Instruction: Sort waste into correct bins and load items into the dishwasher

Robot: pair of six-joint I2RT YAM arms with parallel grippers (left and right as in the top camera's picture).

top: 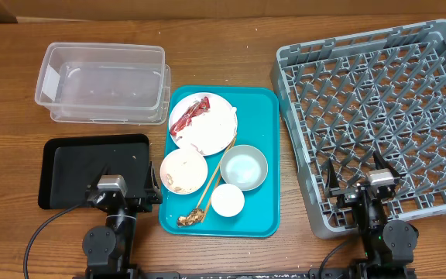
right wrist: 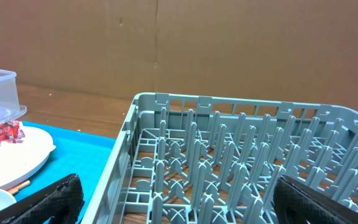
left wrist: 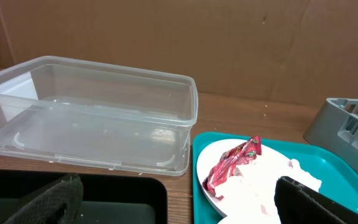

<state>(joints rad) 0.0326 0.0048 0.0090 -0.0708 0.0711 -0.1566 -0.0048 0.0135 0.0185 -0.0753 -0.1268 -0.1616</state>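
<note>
A teal tray [top: 263,167] holds a white plate [top: 220,128] with a red wrapper [top: 187,116] and crumpled tissue, a white bowl [top: 183,170] with crumbs, a pale bowl [top: 244,167], a small white cup [top: 228,200], chopsticks [top: 214,177] and a crumpled gold wrapper. The grey dishwasher rack [top: 378,116] stands at the right. My left gripper [top: 122,186] is open and empty over the black tray [top: 76,167]. My right gripper [top: 366,186] is open and empty over the rack's near edge. The plate [left wrist: 247,186] and wrapper [left wrist: 232,165] show in the left wrist view.
A clear plastic bin [top: 103,81] sits at the back left on its lid; it also shows in the left wrist view [left wrist: 98,112]. The rack [right wrist: 241,162] fills the right wrist view. A cardboard wall stands behind the table.
</note>
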